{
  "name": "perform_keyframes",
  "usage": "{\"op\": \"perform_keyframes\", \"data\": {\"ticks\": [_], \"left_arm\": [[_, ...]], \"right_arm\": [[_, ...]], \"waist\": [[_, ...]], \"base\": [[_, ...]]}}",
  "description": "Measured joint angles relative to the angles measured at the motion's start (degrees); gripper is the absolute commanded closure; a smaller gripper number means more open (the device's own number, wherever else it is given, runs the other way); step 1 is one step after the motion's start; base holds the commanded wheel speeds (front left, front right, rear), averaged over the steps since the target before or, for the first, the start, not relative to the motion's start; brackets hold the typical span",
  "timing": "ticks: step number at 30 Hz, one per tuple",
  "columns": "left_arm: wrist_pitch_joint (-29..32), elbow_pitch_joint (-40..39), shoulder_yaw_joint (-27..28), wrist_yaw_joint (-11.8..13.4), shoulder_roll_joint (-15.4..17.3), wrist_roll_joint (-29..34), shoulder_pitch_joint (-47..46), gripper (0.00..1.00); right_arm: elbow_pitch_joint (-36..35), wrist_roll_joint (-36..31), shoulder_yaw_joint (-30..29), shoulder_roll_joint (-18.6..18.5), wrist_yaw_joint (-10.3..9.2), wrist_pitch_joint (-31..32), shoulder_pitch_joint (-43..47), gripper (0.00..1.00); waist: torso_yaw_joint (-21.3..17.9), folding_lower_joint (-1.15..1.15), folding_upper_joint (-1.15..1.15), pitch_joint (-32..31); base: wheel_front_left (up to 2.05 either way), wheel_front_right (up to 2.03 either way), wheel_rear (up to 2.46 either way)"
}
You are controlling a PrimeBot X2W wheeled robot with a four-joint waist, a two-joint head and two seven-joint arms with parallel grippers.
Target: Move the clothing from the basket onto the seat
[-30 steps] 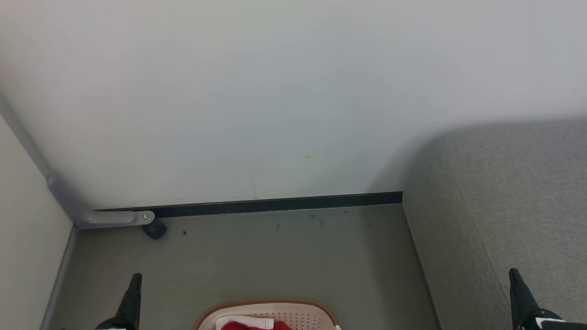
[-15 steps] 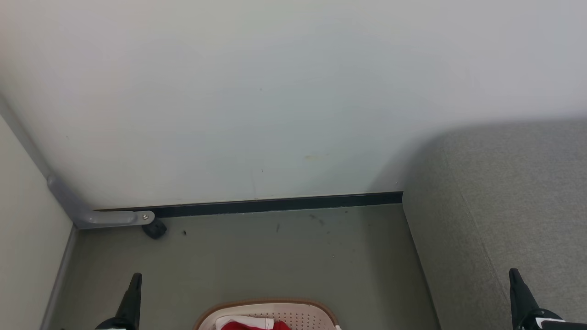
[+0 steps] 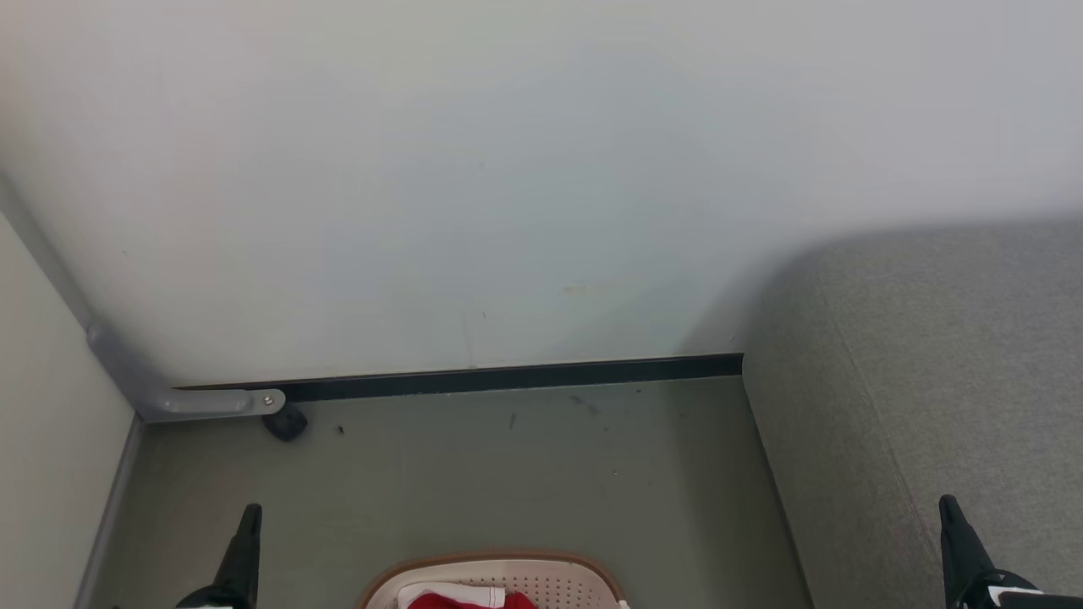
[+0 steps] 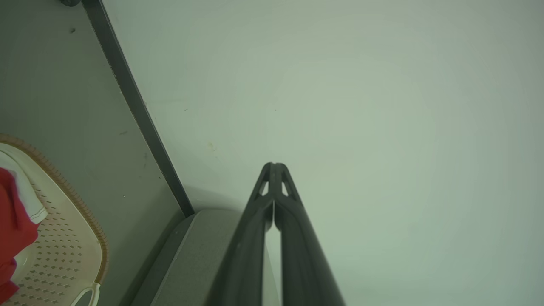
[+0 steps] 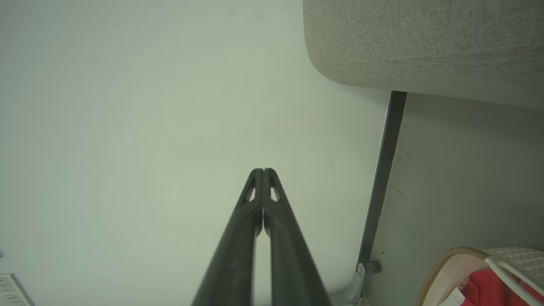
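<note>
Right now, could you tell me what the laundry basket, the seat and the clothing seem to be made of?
Laundry basket: probably moulded plastic, matt cream, judging by its perforated wall; brown textured rim.
Seat: grey woven upholstery fabric, matt, with visible weave and a stitched seam.
Clothing: soft cloth, red with white trim, lying rumpled; fibre unclear.

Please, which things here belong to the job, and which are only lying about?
Belong to the job: the red clothing, the cream basket holding it, the grey seat.
Only lying about: the grey metal bracket, the small dark object beside it, the dark skirting strip.
</note>
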Motion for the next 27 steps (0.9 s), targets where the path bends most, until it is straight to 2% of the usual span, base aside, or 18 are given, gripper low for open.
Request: {"op": "perform_keyframes", "data": {"ticks": [27], "left_arm": [[0.00, 0.00, -0.01, 0.00, 0.00, 0.00, 0.00, 1.00]], "right_arm": [[0.00, 0.00, 0.00, 0.00, 0.00, 0.00, 0.00, 1.00]], "waist": [[0.00, 0.00, 0.00, 0.00]], "base": [[0.00, 0.00, 0.00]]}}
